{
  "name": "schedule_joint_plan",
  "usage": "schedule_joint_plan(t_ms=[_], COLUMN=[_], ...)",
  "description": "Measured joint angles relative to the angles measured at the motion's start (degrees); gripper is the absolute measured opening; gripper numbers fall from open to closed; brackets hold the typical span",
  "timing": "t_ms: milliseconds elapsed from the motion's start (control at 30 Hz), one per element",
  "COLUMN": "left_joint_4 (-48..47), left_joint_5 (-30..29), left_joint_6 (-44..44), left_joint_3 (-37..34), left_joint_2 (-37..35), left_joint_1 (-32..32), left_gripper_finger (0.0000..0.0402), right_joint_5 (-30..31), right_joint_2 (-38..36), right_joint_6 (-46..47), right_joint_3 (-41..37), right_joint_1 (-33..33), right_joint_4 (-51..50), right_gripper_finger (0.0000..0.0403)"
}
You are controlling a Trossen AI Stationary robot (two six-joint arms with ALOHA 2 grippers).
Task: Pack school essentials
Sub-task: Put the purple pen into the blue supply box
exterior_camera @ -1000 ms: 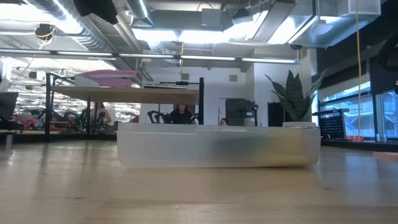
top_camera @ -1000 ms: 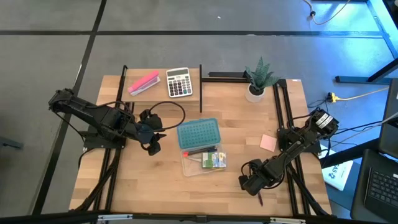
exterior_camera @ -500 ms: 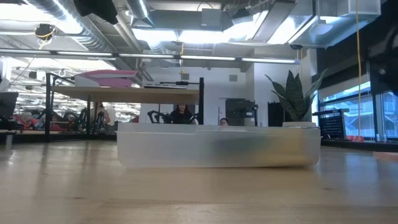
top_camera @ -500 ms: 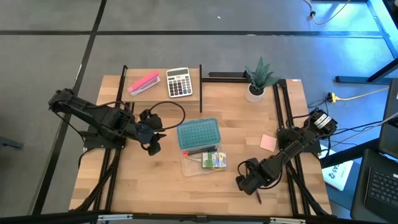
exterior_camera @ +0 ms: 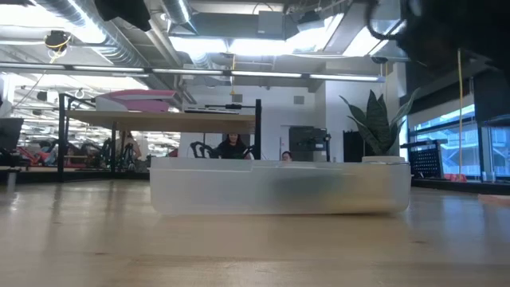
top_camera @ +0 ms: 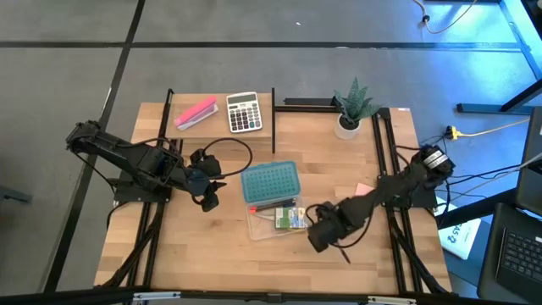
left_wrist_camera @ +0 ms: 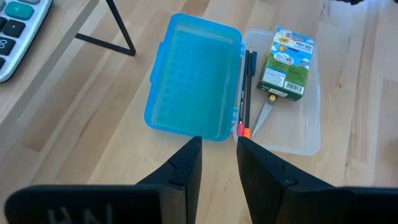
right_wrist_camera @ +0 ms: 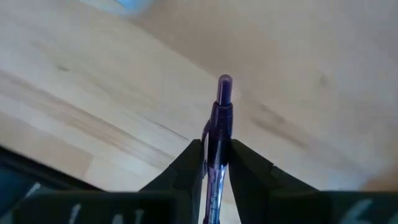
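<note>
Pen held by the right gripper (right_wrist_camera: 213, 158)
The pen (right_wrist_camera: 219, 118) is pinched between nearly closed jaws, its tip sticking out past them above the table (top_camera: 212, 246).

Pen (right_wrist_camera: 219, 134) lower end visible past jaws

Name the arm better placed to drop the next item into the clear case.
Right. Its claw is shut on the pen and sits beside the clear case, while the left claw holds nothing, off beyond the blue lid.

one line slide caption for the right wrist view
Right gripper shut on a thin dark purple pen, carried above the light wooden table.
</note>
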Motion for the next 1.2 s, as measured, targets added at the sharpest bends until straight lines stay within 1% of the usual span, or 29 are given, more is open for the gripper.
schedule_joint_plan(t_ms=[100,433,567,700,800,933,1033,1100,1200], left_joint_4=[0.0,0.0,0.0,0.0,0.0,0.0,0.0,0.1,0.3], left_joint_5=[0.0,0.0,0.0,0.0,0.0,-0.1,-0.1,-0.1,-0.2], left_joint_6=[0.0,0.0,0.0,-0.1,-0.2,-0.5,-0.5,-0.5,-0.5], left_joint_3=[0.0,0.0,0.0,0.0,0.0,0.0,0.0,0.0,0.0], left_joint_2=[0.0,0.0,0.0,0.0,0.0,0.0,0.0,0.0,0.0], left_joint_1=[0.0,0.0,0.1,0.1,0.1,0.1,0.1,0.1,0.1], left_gripper_finger=[0.0094,0.0094,0.0094,0.0094,0.0094,0.0094,0.0094,0.0094,0.0094], right_joint_5=[0.8,1.5,4.2,6.2,7.9,8.5,8.5,8.5,7.2], right_joint_2=[0.0,0.0,0.0,-0.1,-0.1,0.3,1.5,2.8,5.0], right_joint_6=[-8.0,-37.3,-50.1,-61.5,-69.4,-76.6,-80.7,-82.5,-82.8], right_joint_3=[2.8,7.0,9.5,11.7,12.0,12.0,12.0,12.0,12.0], right_joint_1=[-2.9,-14.4,-18.1,-20.7,-21.7,-22.7,-22.8,-22.8,-22.8], right_joint_4=[-1.8,-1.8,-1.2,4.6,11.4,18.1,20.4,21.3,22.0], right_gripper_finger=[0.0072,0.0071,0.0067,0.0068,0.007,0.0071,0.0071,0.0071,0.0071])
